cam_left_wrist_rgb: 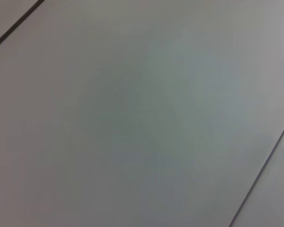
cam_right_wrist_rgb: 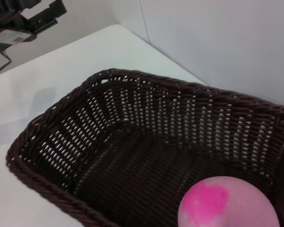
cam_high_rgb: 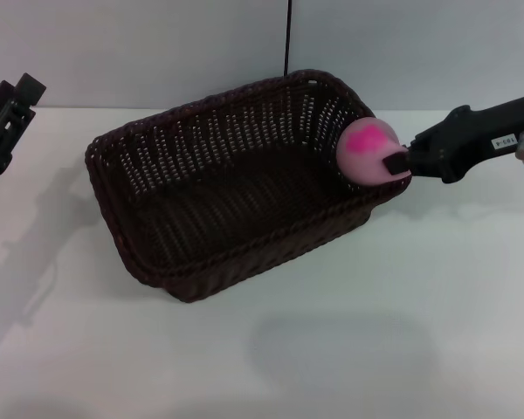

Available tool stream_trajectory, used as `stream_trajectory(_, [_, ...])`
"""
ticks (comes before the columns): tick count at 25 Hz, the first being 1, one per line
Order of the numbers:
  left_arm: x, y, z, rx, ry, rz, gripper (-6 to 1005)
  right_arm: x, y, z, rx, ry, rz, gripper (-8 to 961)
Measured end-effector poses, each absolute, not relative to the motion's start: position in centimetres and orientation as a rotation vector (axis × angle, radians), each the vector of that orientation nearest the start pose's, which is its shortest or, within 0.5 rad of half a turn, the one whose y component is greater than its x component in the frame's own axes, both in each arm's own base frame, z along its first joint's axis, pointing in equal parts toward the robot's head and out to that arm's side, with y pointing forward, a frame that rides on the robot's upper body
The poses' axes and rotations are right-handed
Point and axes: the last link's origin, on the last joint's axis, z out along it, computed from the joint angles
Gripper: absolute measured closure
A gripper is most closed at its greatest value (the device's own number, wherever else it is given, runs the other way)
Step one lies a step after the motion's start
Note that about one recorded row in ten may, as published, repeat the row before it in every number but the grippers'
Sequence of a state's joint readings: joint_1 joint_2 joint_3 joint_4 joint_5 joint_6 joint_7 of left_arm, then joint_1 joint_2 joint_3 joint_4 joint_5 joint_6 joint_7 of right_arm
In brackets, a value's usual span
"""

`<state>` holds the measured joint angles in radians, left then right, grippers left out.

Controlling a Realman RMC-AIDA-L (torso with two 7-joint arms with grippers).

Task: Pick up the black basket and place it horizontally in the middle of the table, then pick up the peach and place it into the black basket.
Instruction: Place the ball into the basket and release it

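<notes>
**Peach poised over the basket's right end**

Off the left end of the basket, the left gripper [cam_high_rgb: 9, 109] sits raised and parked, well clear; its claw is open. Centre stage on the wide plain white table [cam_high_rgb: 419, 305] is the big rectangular woven black basket [cam_high_rgb: 201, 196], dark wicker with a braided rim, lying slightly askew and with nothing inside. Over its right end, just above the rim, the right gripper [cam_high_rgb: 400, 166] is clenched on the small round pale pink peach [cam_high_rgb: 367, 150], magenta patch up. The peach looks light and smooth, likely a bit slippery, so a pinch on its edge suits it. The basket looks stiff yet light, best held by its rim. Judging by this, release comes next.
</notes>
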<state>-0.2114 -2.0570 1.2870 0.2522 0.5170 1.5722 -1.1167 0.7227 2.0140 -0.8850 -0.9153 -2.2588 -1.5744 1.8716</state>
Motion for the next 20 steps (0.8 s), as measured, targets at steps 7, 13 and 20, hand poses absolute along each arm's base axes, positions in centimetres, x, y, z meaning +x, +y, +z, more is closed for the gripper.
stream_trajectory(7, [-32.19,25.97,2.27,-1.696,-0.926,-1.475,285,20.04,37.84,2.90,-2.915,0.704,0.147,862])
stream_trajectory(13, [-32.17,26.01,2.26,-1.697,-0.924,-1.474,286,19.86,37.40,3.00,-2.944,0.712,0.155,843])
stream_trajectory(20, [-32.20,26.00,2.23,-1.697,-0.926,-1.472,286,20.05,37.89,2.84,-2.896,0.718,0.172,822])
